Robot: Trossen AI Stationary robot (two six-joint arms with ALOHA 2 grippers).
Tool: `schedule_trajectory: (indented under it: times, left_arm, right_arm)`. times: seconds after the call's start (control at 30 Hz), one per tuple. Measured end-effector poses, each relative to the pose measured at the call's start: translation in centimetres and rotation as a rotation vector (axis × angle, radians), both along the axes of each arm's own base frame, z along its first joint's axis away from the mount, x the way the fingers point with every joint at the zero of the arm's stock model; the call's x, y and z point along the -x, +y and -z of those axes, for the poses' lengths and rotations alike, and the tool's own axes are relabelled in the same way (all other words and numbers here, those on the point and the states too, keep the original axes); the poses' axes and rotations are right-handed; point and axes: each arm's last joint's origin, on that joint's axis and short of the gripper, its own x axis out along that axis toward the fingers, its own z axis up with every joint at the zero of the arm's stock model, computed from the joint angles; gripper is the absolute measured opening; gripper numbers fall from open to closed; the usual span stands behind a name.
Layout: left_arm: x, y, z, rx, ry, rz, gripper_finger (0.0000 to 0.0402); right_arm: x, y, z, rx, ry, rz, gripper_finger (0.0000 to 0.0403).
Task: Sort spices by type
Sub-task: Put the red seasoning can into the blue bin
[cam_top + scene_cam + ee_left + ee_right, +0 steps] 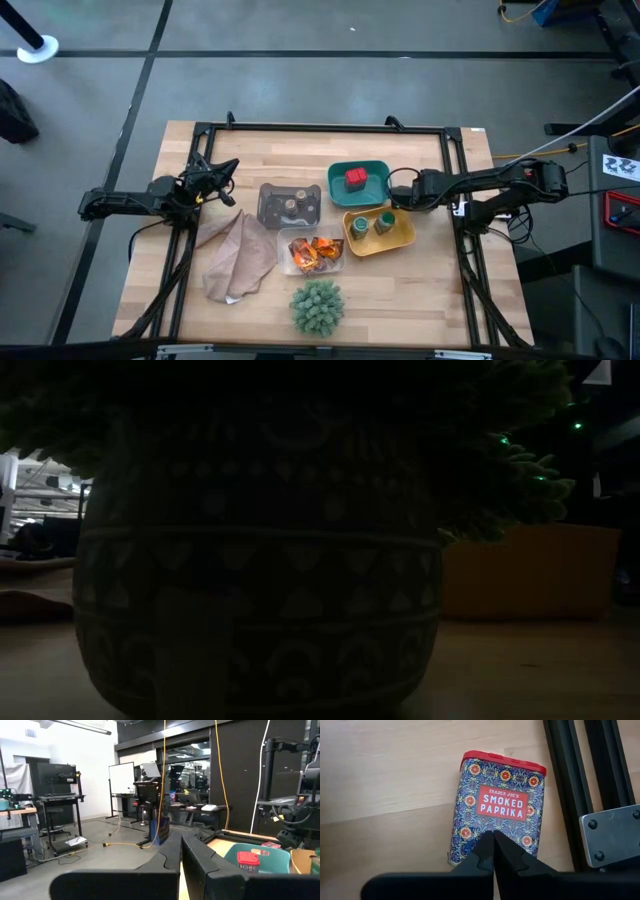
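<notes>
Right claw (493, 851) clenched empty above paprika tin (497, 807) lying on worktop (400, 290) at right of frame, left claw (180, 851) clenched at left edge, red tub (355, 178) in teal tray (378, 167).

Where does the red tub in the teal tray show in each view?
High: the red tub stands in the teal tray, right of centre.
Low: not in it; a plant pot fills the picture.
Left wrist: lower right, in the tray.
Right wrist: not in it; the paprika tin there lies on bare wood.
Shared landmark: the teal tray.
</notes>
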Motion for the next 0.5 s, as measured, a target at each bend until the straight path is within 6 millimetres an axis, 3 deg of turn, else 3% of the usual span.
schedule_trajectory:
  times: [0.5]
  left_arm:
    - [0.00,0.00,0.00,0.003,-0.003,0.000,0.0000]
  right_arm:
    - [0.03,-0.03,-0.03,0.014,0.005,-0.005,0.0003]
